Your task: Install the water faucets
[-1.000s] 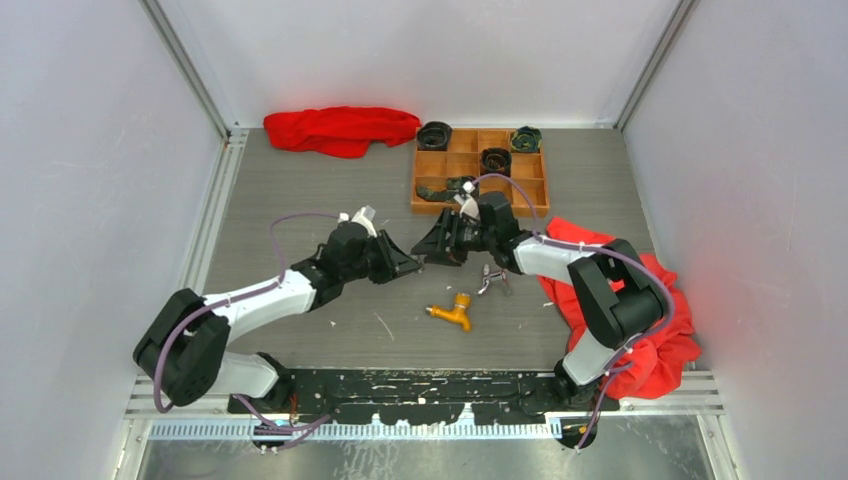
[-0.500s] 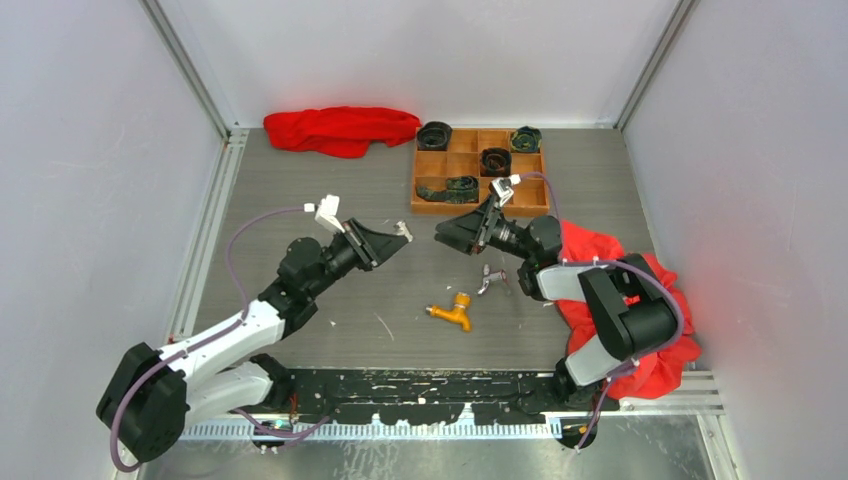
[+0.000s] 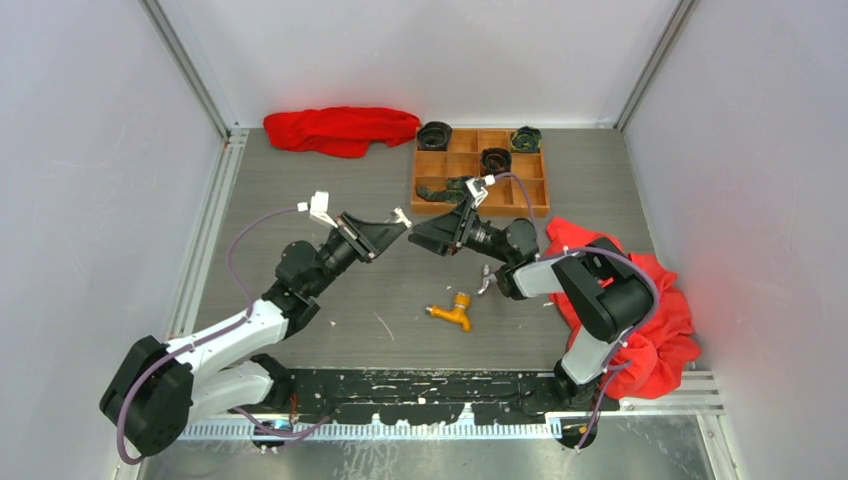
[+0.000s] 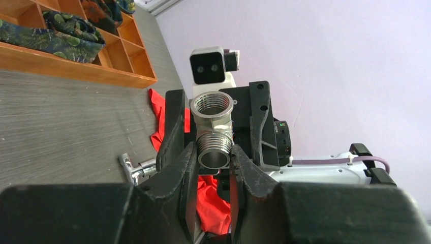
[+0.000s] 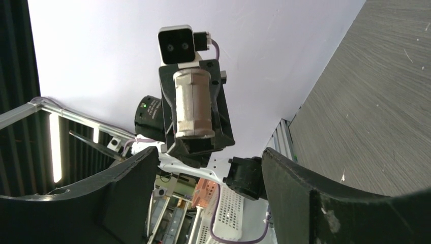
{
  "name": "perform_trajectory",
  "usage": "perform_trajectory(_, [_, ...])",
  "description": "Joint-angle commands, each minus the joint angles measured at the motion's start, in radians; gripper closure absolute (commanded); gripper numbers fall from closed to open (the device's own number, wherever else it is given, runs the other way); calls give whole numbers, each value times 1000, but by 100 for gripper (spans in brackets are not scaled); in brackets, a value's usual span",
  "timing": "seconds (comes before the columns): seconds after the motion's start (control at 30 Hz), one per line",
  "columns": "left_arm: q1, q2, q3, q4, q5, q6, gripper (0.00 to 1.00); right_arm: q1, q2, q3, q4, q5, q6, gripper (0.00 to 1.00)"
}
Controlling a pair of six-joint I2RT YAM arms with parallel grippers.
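Note:
My left gripper hangs above the table's middle, shut on a silver threaded pipe fitting whose lower threaded end sits between the jaws. My right gripper faces it from the right, open and empty, with its fingertips just short of the fitting. In the right wrist view the fitting shows beyond the open right gripper. The orange-yellow water faucet lies on the table in front. The silver water faucet lies right of it, under the right arm.
A wooden compartment tray with dark rolled items stands at the back right. One red cloth lies at the back, another by the right arm's base. Pale walls close in both sides.
The right gripper opened and let go of the fitting. The left arm pulled back and up with the fitting. The right gripper has since shifted left towards it again.

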Motion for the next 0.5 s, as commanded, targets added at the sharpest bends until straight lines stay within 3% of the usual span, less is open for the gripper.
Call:
perform_trajectory(0.0, [4,-43,-5,81,-23,-4,100,19,14,66,188,33,7,24])
perform_trajectory(0.47, [3,-87,-26,36,-32,3,100,29,39,112,188,64,23,48])
